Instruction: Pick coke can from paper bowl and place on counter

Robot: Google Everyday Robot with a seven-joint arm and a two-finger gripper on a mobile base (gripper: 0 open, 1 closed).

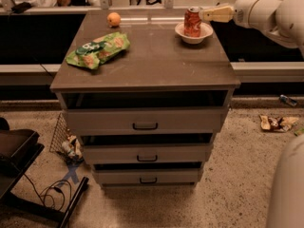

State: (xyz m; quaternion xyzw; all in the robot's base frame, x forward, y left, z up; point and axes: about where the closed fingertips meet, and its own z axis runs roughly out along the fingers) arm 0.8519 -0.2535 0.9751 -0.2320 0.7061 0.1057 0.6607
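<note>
Coke can: small red cylindrical soda can with white markings and a silver top (192, 22). It stands upright inside the bowl, at the far right of the counter.
Paper bowl: small shallow round white bowl (194, 38), about twice as wide as the can. Its wall hides the can's foot, so only the upper body is open to a grip.
Counter: large flat grey-brown rectangular cabinet top (156, 63), with three drawers and black handles beneath.
Gripper: cream-coloured parallel-jaw gripper (205, 14). It comes in level from the right, at the height of the can's upper part, with its tip right at the can's right side. Contact is not certain.
Gripper state: cannot tell whether it is released or clenched.
Arm: white rounded arm (266, 11), reaching in sideways from the right edge. A side approach probably suits the tall can above the low bowl rim.
Other items: a round orange fruit (113, 19) at the far left and a green snack bag (97, 49) at the left, both well apart from the bowl.
Step judged: final approach, with the can not yet lifted.
Next move calls for: closing the jaws on the can's upper body.
Risk: the light bowl may slide or tip with the can.
</note>
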